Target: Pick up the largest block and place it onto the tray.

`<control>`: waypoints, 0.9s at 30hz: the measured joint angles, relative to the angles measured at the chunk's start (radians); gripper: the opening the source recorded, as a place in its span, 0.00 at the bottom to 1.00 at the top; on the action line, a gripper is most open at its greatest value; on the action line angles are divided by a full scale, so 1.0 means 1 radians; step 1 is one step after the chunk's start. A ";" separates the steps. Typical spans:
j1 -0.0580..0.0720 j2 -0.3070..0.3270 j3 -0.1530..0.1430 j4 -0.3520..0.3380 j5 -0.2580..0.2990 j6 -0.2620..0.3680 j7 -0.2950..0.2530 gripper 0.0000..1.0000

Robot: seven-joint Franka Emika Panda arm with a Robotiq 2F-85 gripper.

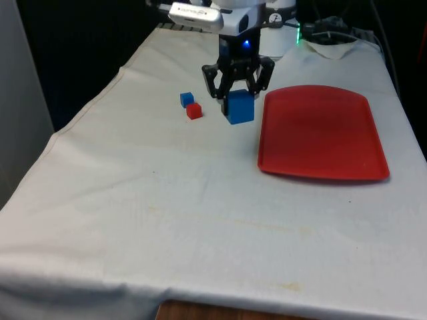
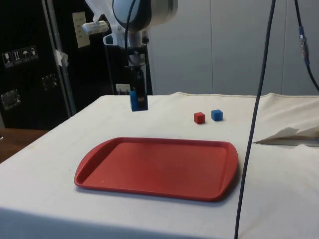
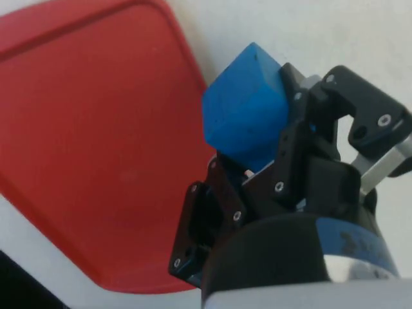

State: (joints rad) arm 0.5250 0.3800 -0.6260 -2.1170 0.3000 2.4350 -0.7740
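My gripper (image 1: 238,90) clamps large blue block (image 1: 240,107), lifted off bench (image 1: 167,200). Pick done. Left: carry to red tray (image 1: 320,133) at 3 o'clock, release.

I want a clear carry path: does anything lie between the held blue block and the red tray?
Nothing: in the front view only bare white cloth separates the large blue block, held in the gripper, from the red tray.

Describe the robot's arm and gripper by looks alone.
The arm is white with rounded, glossy housings and a grey joint section. The gripper is black, with two angular fingers built from bolted plates showing small screw heads.
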 measured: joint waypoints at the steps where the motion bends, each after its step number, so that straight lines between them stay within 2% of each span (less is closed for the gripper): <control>1: 0.001 0.000 0.004 0.000 0.000 -0.001 0.006 0.00; 5: 0.010 -0.008 0.026 -0.006 -0.003 -0.005 0.034 0.00; 8: 0.012 -0.011 0.031 -0.009 -0.004 -0.006 0.041 0.00; 12: 0.017 -0.032 0.058 -0.022 -0.017 -0.011 0.075 0.00; 17: 0.019 -0.046 0.083 -0.032 -0.026 -0.014 0.104 0.00; 23: 0.020 -0.056 0.131 -0.049 -0.032 -0.010 0.147 0.00; 24: 0.020 -0.056 0.131 -0.049 -0.032 -0.010 0.147 0.00; 27: 0.020 -0.048 0.159 -0.069 -0.032 0.025 0.167 0.00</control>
State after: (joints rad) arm 0.5450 0.3320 -0.4670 -2.1860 0.2680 2.4600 -0.6070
